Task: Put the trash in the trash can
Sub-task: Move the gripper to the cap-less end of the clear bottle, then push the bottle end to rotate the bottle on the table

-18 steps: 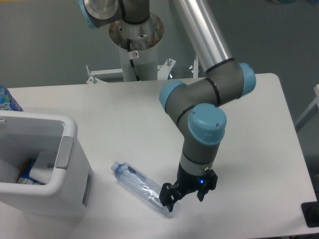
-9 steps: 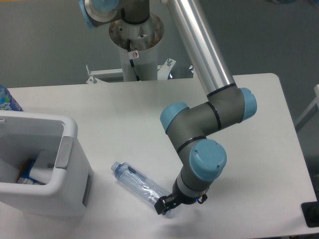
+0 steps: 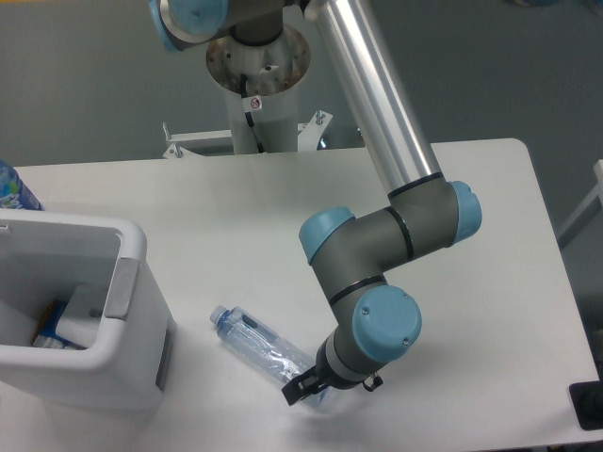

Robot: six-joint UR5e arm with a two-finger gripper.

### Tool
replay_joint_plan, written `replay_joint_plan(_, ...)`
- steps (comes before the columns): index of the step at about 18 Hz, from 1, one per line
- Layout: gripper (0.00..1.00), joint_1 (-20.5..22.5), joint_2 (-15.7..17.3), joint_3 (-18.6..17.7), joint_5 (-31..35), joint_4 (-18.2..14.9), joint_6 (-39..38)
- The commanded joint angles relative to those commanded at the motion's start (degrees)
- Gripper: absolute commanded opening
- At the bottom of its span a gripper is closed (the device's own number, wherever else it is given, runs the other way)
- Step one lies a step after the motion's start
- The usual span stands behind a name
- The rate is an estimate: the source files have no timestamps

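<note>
A UR5e arm bends low over a white counter (image 3: 236,217), its end effector (image 3: 303,391) down at the base end of a clear, crinkled plastic bottle (image 3: 259,344). The bottle lies on its side on the counter, just to the right of the white trash can (image 3: 132,311), with its pale blue cap (image 3: 218,317) pointing toward the can and its far end tucked under the arm's wrist. The dark fingers sit at that end of the bottle, but the wrist hides most of them; they are spread, not clamped on the plastic.

The trash can stands at the counter's left edge, a boxy bin with thick rounded walls and a grey tab (image 3: 120,289) on the rim nearest the bottle. Inside it, low against the wall nearest the bottle, lie a flat white piece and something blue and orange; what they are is too small to tell. Behind the can, at the far left border, part of a blue-patterned object (image 3: 13,188) shows. The arm's base column (image 3: 256,94) rises behind the counter, well away from the can.
</note>
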Motion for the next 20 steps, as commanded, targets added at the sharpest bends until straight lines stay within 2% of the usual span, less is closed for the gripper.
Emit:
replay_joint_plan(6, 0.99, -0.8, -0.6, -0.5, 3.3, 0.1, -0.4)
replay_joint_plan(8, 0.95, -0.8, -0.6, -0.9, 4.1, 0.2, -0.4)
replay_joint_plan(11, 0.88, -0.8, -0.8, -1.0, 4.3, 0.3, -0.4)
replay_joint_plan(17, 0.65, -0.8, -0.9, -1.1, 4.3, 0.7, -1.1)
replay_joint_plan(20, 0.59, -0.9, -0.9, -1.1, 4.3, 0.8, -1.1)
